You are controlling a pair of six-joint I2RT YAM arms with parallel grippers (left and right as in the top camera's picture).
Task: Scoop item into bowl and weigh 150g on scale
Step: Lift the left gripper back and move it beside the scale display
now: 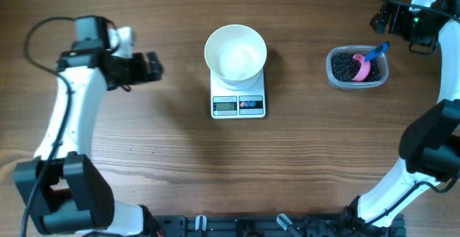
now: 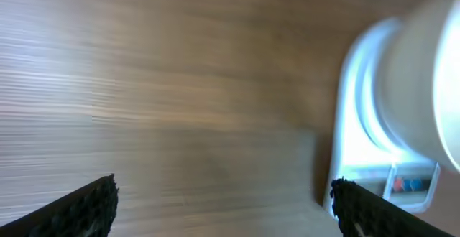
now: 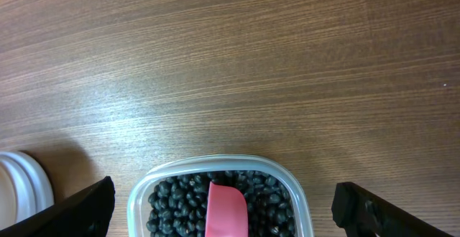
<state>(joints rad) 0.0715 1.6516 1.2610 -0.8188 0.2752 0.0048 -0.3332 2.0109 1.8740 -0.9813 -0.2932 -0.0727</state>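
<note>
Item [image 3: 180, 197]: a loose heap of small, round, glossy black beads. It fills the clear plastic tub [image 1: 332, 73] on the right side of the table [image 1: 144, 158]. A pink scoop [image 1: 362, 69] rests in the heap, and its blue handle [image 1: 378, 50] juts out over the tub's far rim.

No beads have been transferred yet. The white bowl [image 1: 235, 52] sits empty on the scale [image 1: 238, 105] at table centre, well apart from the tub. The display is uncovered, but its reading is too small to tell.

Right end effector [image 3: 223, 197]: jaws spread fully, holding nothing, hovering over the tub near the handle.

Left end effector [image 2: 223, 201]: jaws equally wide, empty, left of the scale and facing it.

Risks (judgement):
- The beads look free-rolling, so an overfilled or tilted scoop would probably shed them on the way to the bowl.
- The handle is slim and slanted. An off-centre pinch could twist the scoop or drag the light tub.
- A nudge to the bowl would disturb the weighing.
- A heavy last pour would overshoot the target.
</note>
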